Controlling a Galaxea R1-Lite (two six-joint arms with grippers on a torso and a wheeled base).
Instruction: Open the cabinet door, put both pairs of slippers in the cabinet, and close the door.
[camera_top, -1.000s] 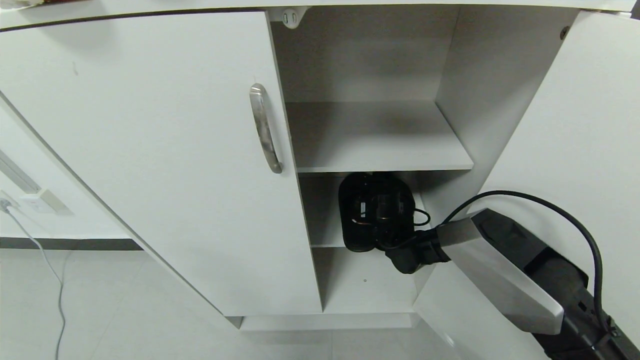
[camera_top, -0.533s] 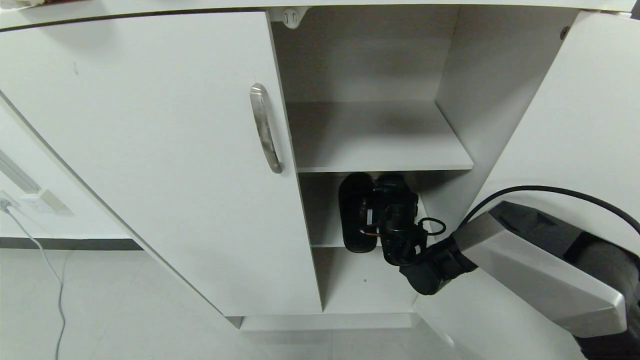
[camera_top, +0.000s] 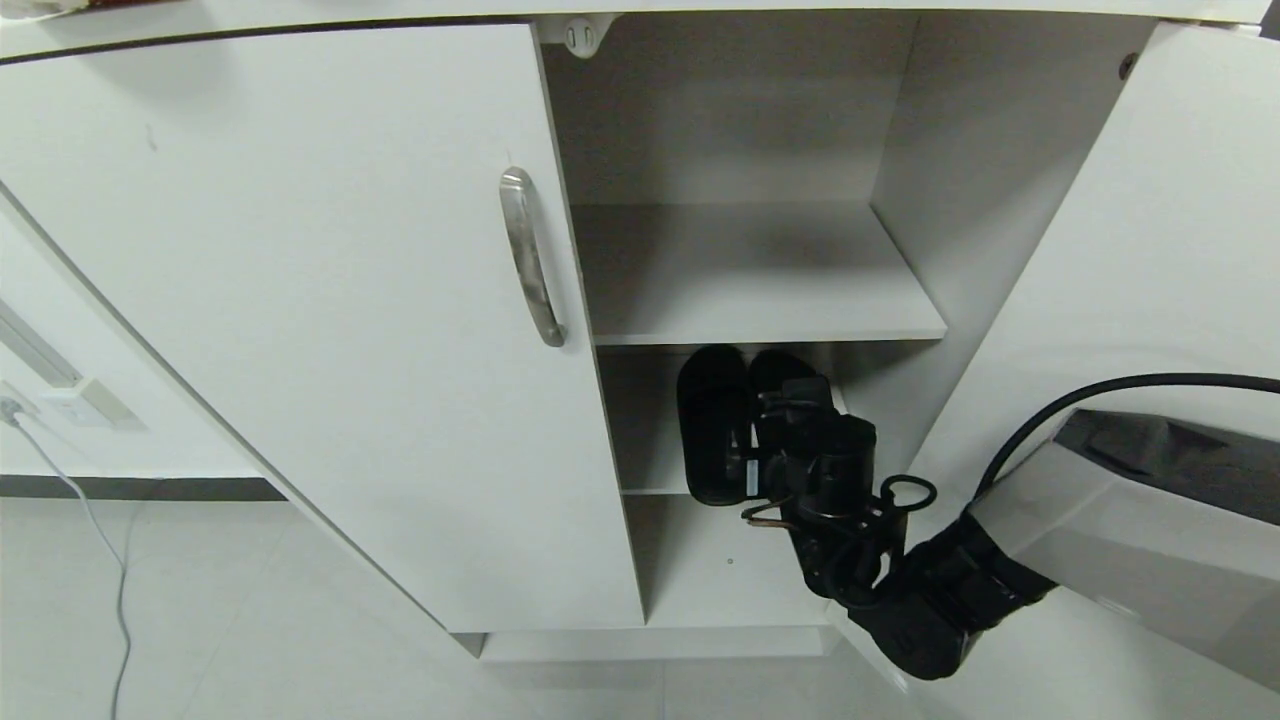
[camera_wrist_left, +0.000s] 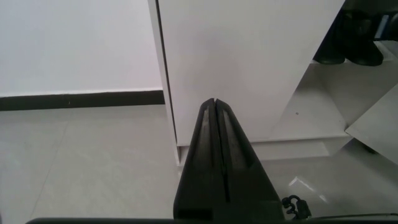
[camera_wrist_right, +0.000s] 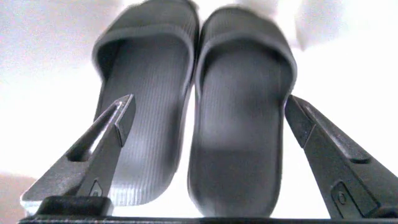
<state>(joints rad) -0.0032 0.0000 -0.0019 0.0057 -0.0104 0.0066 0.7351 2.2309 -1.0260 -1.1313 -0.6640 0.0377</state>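
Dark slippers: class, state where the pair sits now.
In the head view, the pair of dark slippers lies side by side on the cabinet's lower shelf, right of the closed door, just beyond the open right gripper.

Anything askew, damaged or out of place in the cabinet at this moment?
Nothing stands out. The black slippers lie flat and side by side on the cabinet's second shelf. The right gripper is open in front of them and is not gripping them.
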